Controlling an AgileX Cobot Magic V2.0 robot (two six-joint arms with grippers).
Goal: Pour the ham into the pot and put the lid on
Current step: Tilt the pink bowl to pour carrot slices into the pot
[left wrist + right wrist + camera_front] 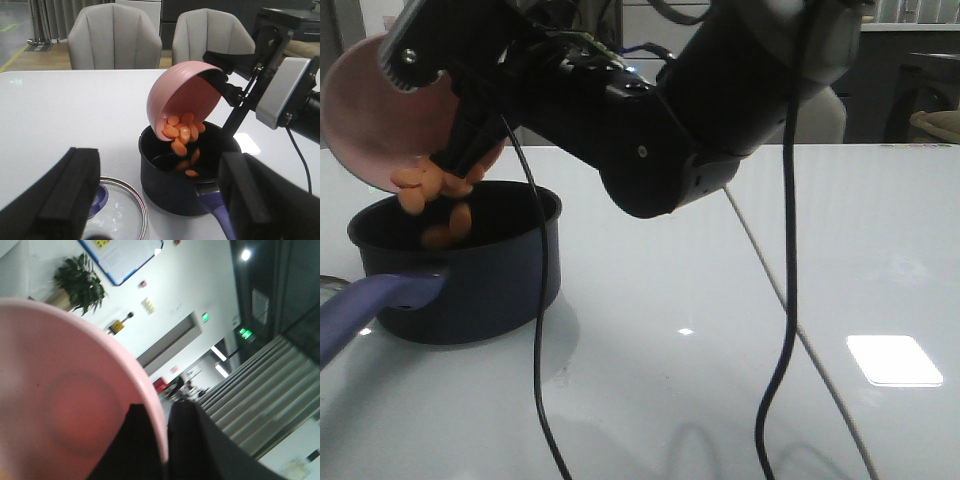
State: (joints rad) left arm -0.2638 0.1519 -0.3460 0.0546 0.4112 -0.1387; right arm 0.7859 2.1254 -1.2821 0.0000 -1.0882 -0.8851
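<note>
My right gripper is shut on the rim of the pink bowl and holds it tipped steeply over the navy pot. Orange ham slices slide off the bowl's lip and fall into the pot. The left wrist view shows the same: the bowl, the ham slices and the pot with its purplish handle. The lid lies flat on the table beside the pot. My left gripper is open and empty, hovering near the pot and lid. In the right wrist view the fingers pinch the bowl's rim.
The white table stretches to the right of the pot. A black cable hangs from the right arm down to the table front. Two grey chairs stand beyond the table's far edge.
</note>
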